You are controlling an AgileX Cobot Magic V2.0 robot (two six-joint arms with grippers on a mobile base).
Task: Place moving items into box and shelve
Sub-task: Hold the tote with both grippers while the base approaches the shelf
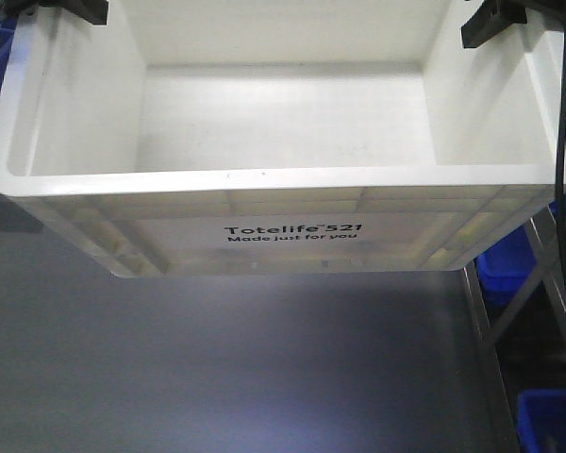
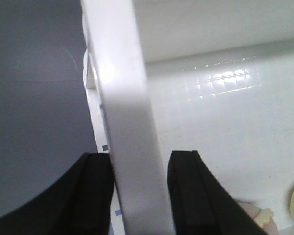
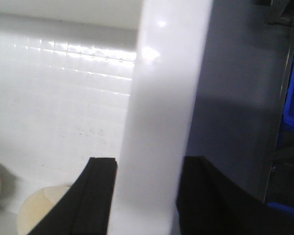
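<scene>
The white box [image 1: 283, 231], labelled "Totelife 521", hangs tilted above a grey surface, held by both side rims. My left gripper [image 1: 75, 9] is shut on the left rim; in the left wrist view the rim [image 2: 122, 98] runs between the black fingers of the left gripper [image 2: 137, 157]. My right gripper [image 1: 495, 21] is shut on the right rim [image 3: 161, 98], which the right wrist view shows between the fingers of the right gripper [image 3: 149, 164]. On the box floor lie a pale yellow round item [image 3: 39, 210] and a pinkish item [image 2: 257, 215], both mostly hidden.
The grey flat surface [image 1: 217, 368] spreads under the box. Blue bins [image 1: 547, 415] and a metal frame [image 1: 509, 311] stand at the right. A black cable [image 1: 558, 142] hangs down past the box's right side.
</scene>
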